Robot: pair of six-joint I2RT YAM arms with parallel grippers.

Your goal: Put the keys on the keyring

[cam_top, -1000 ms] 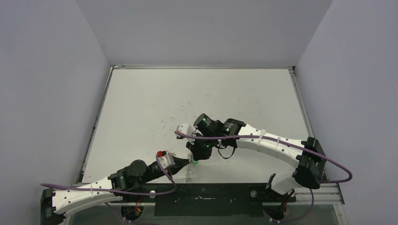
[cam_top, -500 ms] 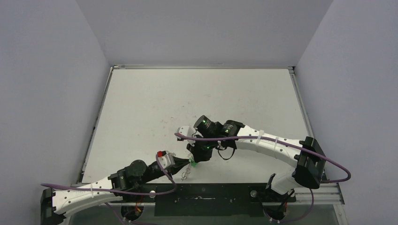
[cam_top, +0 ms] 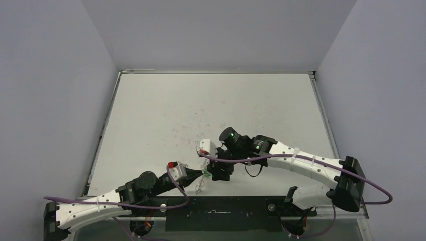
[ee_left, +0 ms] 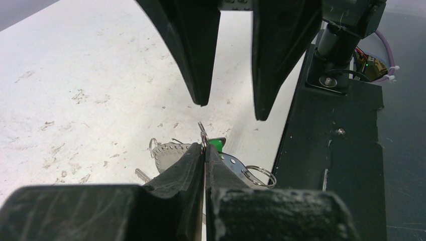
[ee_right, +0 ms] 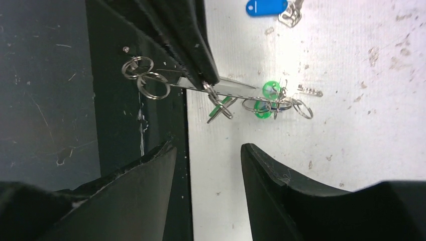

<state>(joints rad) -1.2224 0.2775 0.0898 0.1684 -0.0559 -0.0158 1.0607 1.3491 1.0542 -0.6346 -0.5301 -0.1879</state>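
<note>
My left gripper (ee_left: 205,149) is shut on the thin wire of the keyring (ee_left: 202,131), near the table's front edge. A green key (ee_left: 217,144) hangs right behind its fingertips, and small rings (ee_left: 260,175) dangle off the rim. In the right wrist view two more green key heads (ee_right: 270,90) cluster on the wire beside the left gripper (ee_right: 208,83). A blue key (ee_right: 266,6) lies apart on the table. My right gripper (ee_right: 208,146) is open and empty, a short way back from the keyring. From above, it (cam_top: 217,173) faces the left gripper (cam_top: 199,173).
The black base plate (ee_left: 331,165) runs along the near table edge right beside the keyring. A small key (ee_right: 309,91) hangs over the white table (cam_top: 211,110). Grey walls close the table on three sides.
The right gripper has opened, let go of the green key and drawn back to the right. The left gripper has stayed put, still shut on the keyring.
</note>
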